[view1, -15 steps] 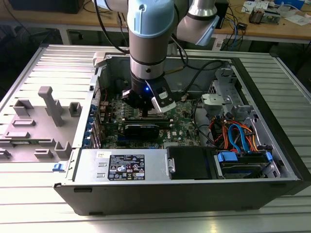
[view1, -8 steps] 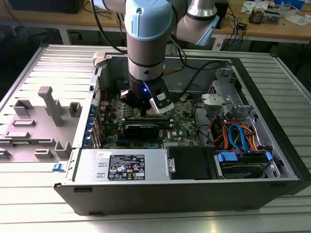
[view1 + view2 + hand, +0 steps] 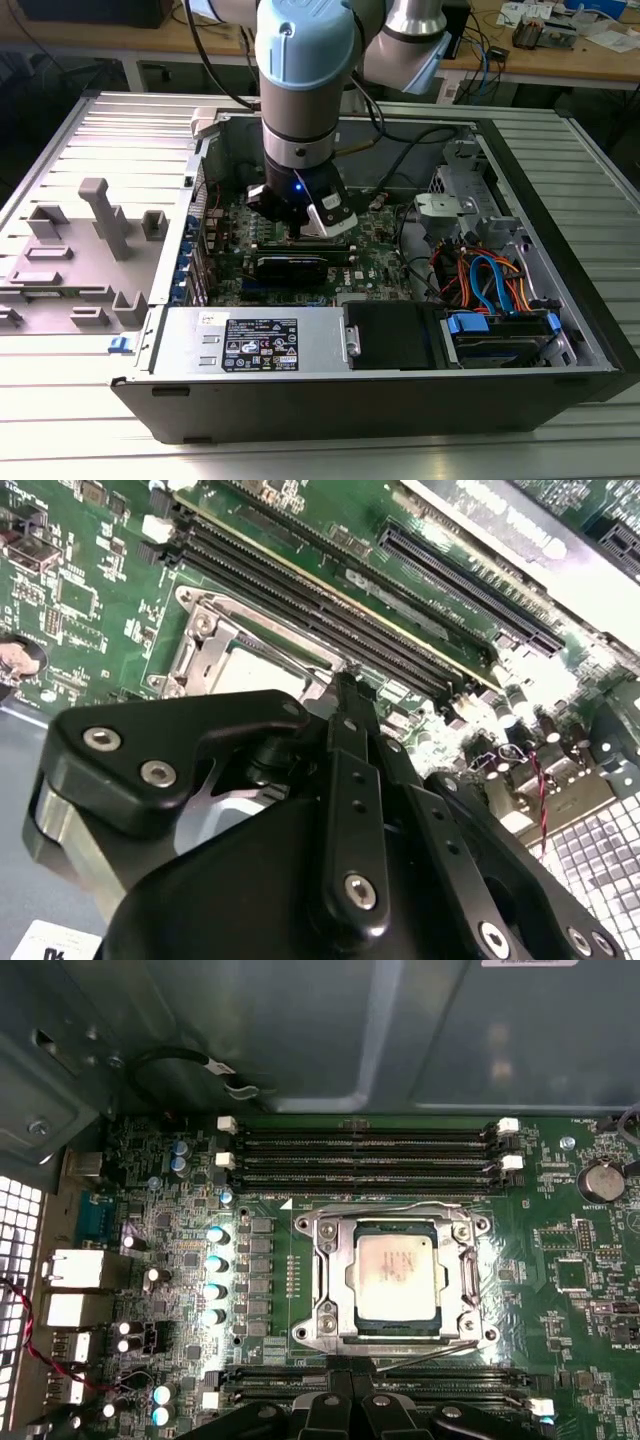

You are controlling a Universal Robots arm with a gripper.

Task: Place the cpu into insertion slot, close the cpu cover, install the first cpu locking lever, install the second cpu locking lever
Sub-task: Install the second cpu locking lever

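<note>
A: Down inside the open case (image 3: 560,330), where does the arm sit?

B: Its gripper (image 3: 300,228) hangs low over the green board (image 3: 375,262), roughly mid-case in the exterior view, just above the long black RAM slots (image 3: 365,1145).

A: And the cpu?

B: The cpu (image 3: 396,1276) lies flat in the slot (image 3: 393,1278), its dull silver top showing through the square cut-out of the cover (image 3: 330,1278), which lies down around it (in the first wrist view the frame looks level with the board). A thin wire lever (image 3: 425,1352) runs along the socket's edge nearest the gripper, another lever (image 3: 400,1207) along the far edge.

A: Are the jaws open or closed?

B: Closed. In the second wrist view the black gripper (image 3: 345,695) points down at the socket's edge, its tip just beside the cover (image 3: 200,650), with nothing between the jaws.

A: Anything else nearby?

B: A grey fixture (image 3: 95,235) with upright pegs sits on the desk (image 3: 60,440) at the exterior view's left, right beside the case; blue and orange cables (image 3: 490,280) bunch at the case's right end.
</note>
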